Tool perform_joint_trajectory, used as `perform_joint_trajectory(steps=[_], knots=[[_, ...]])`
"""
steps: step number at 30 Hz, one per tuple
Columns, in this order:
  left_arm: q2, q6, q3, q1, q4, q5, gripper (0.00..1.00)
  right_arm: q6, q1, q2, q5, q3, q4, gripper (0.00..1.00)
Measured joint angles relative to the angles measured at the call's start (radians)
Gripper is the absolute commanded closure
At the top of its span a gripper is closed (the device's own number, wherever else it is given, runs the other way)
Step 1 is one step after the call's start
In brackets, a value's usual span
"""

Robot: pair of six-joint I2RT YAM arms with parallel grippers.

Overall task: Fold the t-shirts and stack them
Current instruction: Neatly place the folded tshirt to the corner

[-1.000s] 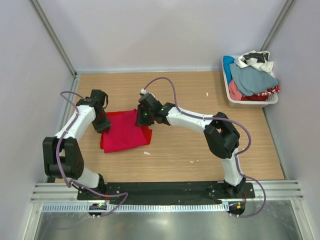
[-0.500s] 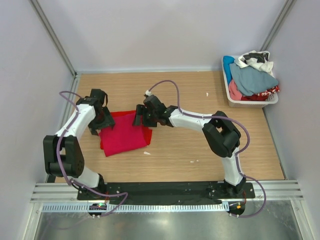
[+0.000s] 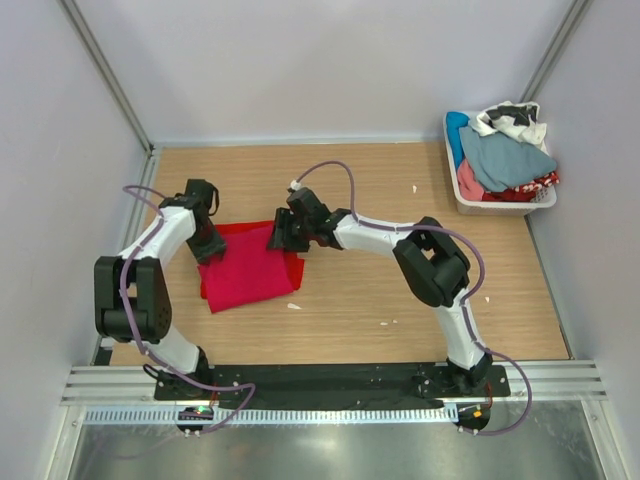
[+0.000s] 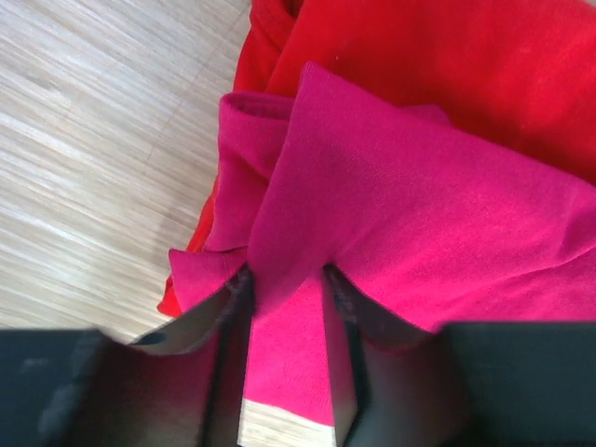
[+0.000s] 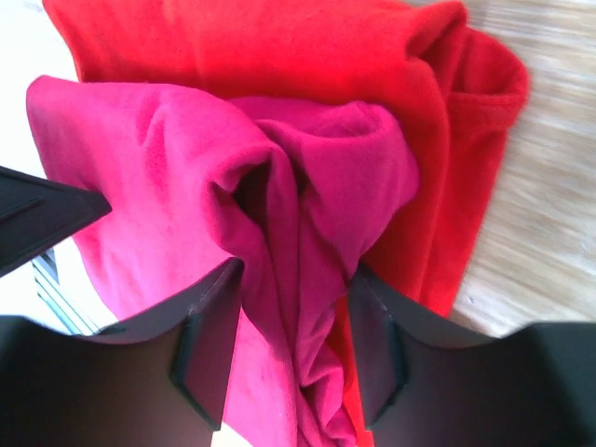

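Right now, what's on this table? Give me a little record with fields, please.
crimson shirt: roughly folded, lying on the red shirt
left end effector: fingers astride a crimson fold; grip unclear
right end effector: fingers astride a crimson bunch; grip unclear
basket: far right corner of the table, heaped with clothes

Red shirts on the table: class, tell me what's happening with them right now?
Both arms are working on the crimson t-shirt, which lies on top of the scarlet t-shirt on the table. The left gripper and the right gripper each straddle a fold of crimson cloth, at opposite sides. Whether they are clamped is unclear.
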Motion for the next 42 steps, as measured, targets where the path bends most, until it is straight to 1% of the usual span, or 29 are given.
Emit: perform_joint_trajectory(steps=[2,3,4,7,10,13,16,19,23,24,26,31,36,42], knots=[[0.000,-0.005,-0.002,0.000,0.006,-0.007,0.67,-0.002,0.000,0.018,-0.009,0.020,-0.004,0.52],[0.000,-0.006,-0.002,0.000,0.006,-0.011,0.53,-0.004,0.000,0.026,-0.012,0.032,-0.009,0.52],[0.000,-0.009,-0.002,0.000,0.005,-0.020,0.45,-0.007,0.000,0.035,-0.014,0.050,-0.015,0.53],[-0.003,-0.014,-0.002,0.000,0.002,-0.047,0.32,-0.019,0.000,0.045,-0.014,0.080,-0.027,0.52],[-0.035,-0.020,-0.023,0.000,0.007,-0.077,0.28,-0.027,0.000,0.045,-0.013,0.101,-0.034,0.51],[-0.097,-0.030,-0.060,0.001,0.013,-0.094,0.27,-0.034,0.000,0.045,-0.013,0.105,-0.038,0.51],[-0.139,-0.036,-0.089,0.012,0.032,-0.093,0.29,-0.039,0.000,0.045,-0.012,0.105,-0.048,0.51],[-0.162,-0.040,-0.139,0.045,0.085,-0.071,0.32,-0.042,0.000,0.045,-0.012,0.105,-0.048,0.51],[-0.171,-0.046,-0.192,0.105,0.146,-0.028,0.37,-0.045,0.000,0.045,-0.011,0.105,-0.048,0.52],[-0.171,-0.048,-0.196,0.111,0.158,-0.018,0.41,-0.045,0.000,0.045,-0.011,0.105,-0.048,0.52],[-0.170,-0.051,-0.196,0.113,0.183,-0.005,0.44,-0.046,0.000,0.045,-0.012,0.105,-0.048,0.52],[-0.165,-0.052,-0.196,0.113,0.244,0.021,0.48,-0.046,0.000,0.045,-0.012,0.105,-0.048,0.53],[-0.162,-0.056,-0.196,0.113,0.281,0.038,0.58,-0.046,0.000,0.045,-0.012,0.105,-0.048,0.54],[-0.126,-0.055,-0.196,0.113,0.300,0.042,0.65,-0.046,0.000,0.045,-0.012,0.105,-0.048,0.55]])
